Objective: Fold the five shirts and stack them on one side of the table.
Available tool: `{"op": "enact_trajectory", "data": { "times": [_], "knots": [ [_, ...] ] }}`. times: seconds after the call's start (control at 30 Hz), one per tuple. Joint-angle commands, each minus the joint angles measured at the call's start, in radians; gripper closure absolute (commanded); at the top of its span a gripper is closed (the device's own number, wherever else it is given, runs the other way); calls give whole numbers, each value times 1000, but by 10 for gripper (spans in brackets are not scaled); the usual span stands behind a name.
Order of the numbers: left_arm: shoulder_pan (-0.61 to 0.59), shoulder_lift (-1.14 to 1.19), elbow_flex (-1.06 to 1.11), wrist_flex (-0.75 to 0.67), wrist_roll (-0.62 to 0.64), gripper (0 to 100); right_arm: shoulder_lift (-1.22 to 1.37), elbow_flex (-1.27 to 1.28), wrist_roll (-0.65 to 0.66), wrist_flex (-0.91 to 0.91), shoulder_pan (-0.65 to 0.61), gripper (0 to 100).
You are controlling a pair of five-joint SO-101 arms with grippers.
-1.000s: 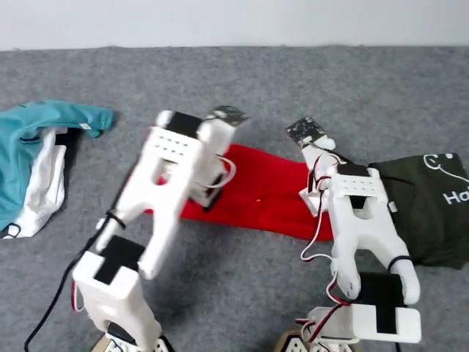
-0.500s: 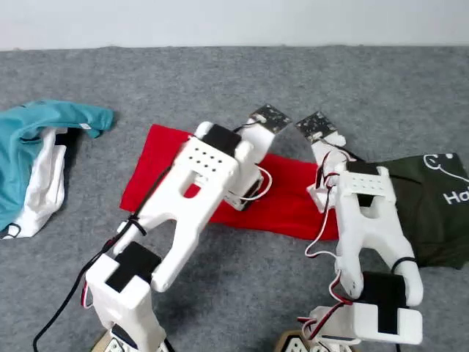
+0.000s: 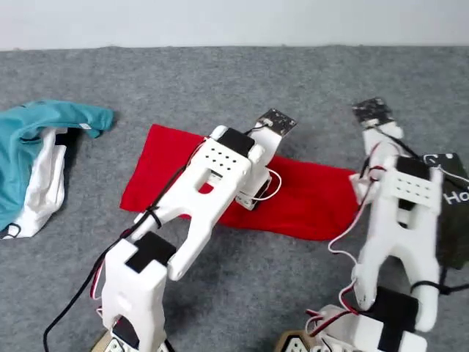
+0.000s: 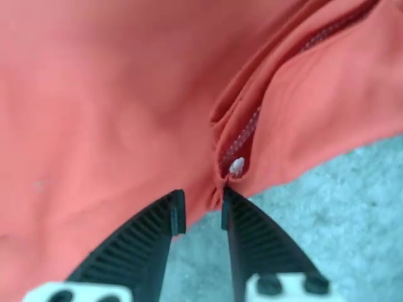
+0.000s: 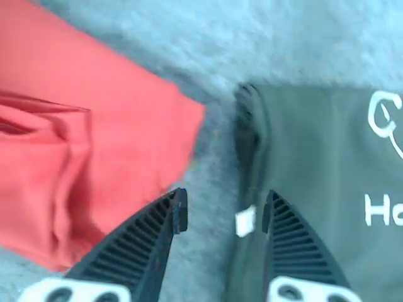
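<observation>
- High view: the red shirt (image 3: 315, 198) lies as a folded strip mid-tabletop (image 3: 220, 88) under the left arm (image 3: 212, 176). A teal shirt (image 3: 44, 125) and a white shirt (image 3: 44, 183) are heaped at 9 o'clock, and a dark green shirt (image 3: 454, 235) lies at 3 o'clock.
- Left wrist view: the left end effector (image 4: 201, 204) is narrowly parted and empty, its tips at the red shirt's edge.
- Right wrist view: the right end effector (image 5: 225, 211) is partly open and empty, over the gap between the red shirt and the dark green shirt.

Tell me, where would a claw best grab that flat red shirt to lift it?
Probably at the raised pleat along the edge of the red shirt, coming straight down from above. Most of the cloth lies flat on the table, giving fingers nothing to pinch, while that bunched ridge stands up. The left gripper hangs open right beside it.
</observation>
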Motion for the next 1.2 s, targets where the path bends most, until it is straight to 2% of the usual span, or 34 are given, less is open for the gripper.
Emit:
{"op": "enact_trajectory", "data": {
  "times": [0.0,0.33,0.67,0.97,1.17],
  "knots": [
    [3,25,-58,-34,9,887,-47,-37,-6,21,38,796],
    [-12,164,-136,-35,8,888,-48,-35,-5,65,33,797],
    [-66,170,-150,-38,2,888,-50,18,-5,56,30,797],
    [-63,61,-349,155,3,888,-50,18,-8,62,30,797],
    [-25,89,-349,157,8,888,-50,18,-9,64,30,797]
  ]
}}
